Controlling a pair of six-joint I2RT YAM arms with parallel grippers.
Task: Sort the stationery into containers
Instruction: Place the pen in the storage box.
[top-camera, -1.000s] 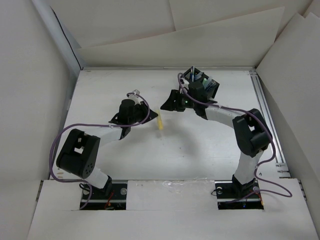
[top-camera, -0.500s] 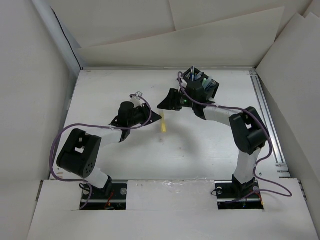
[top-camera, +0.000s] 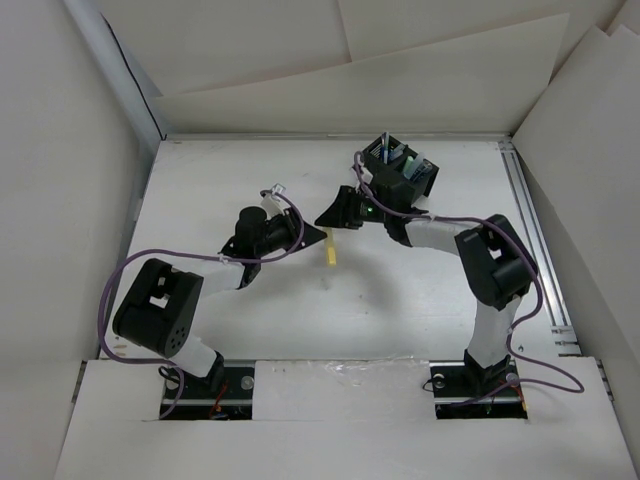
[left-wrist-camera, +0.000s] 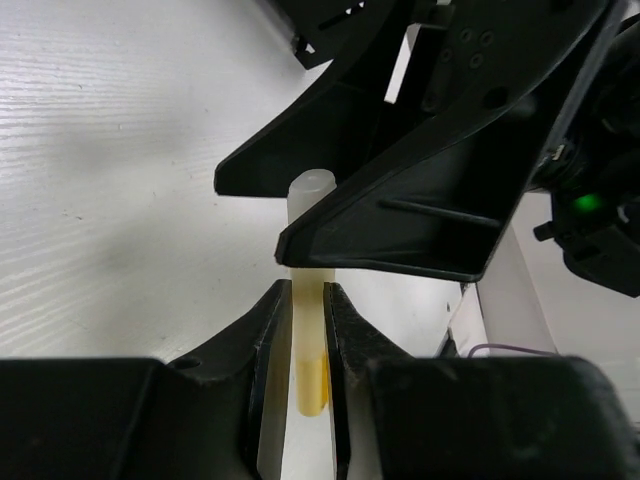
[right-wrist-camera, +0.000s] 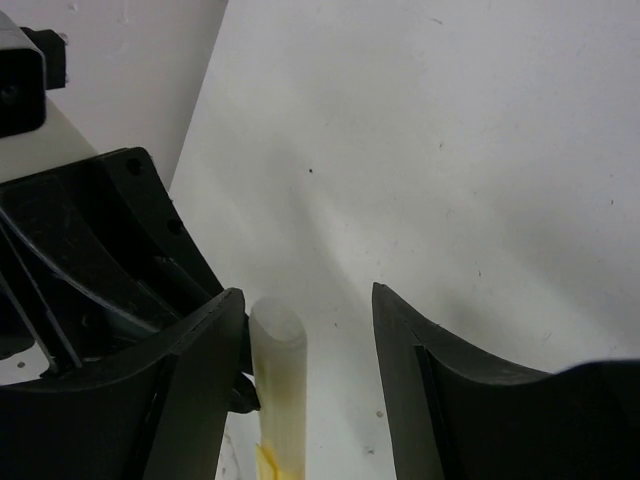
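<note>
Partly hidden, yellow marker (left-wrist-camera: 309, 200) clamped in left hand (left-wrist-camera: 303, 305); right hand (right-wrist-camera: 305, 300) wide around it.

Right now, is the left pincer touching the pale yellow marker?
Touching. In the left wrist view, both fingers of the left pincer press against the pale yellow marker, no gap.

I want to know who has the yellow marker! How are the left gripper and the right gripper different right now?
The left gripper is shut tight on the pale yellow marker. The right gripper is open, with its fingers apart on either side of the marker. The left gripper pinches the pale part, while the right gripper sits around the paler end. Both are black and meet at the same marker.
</note>
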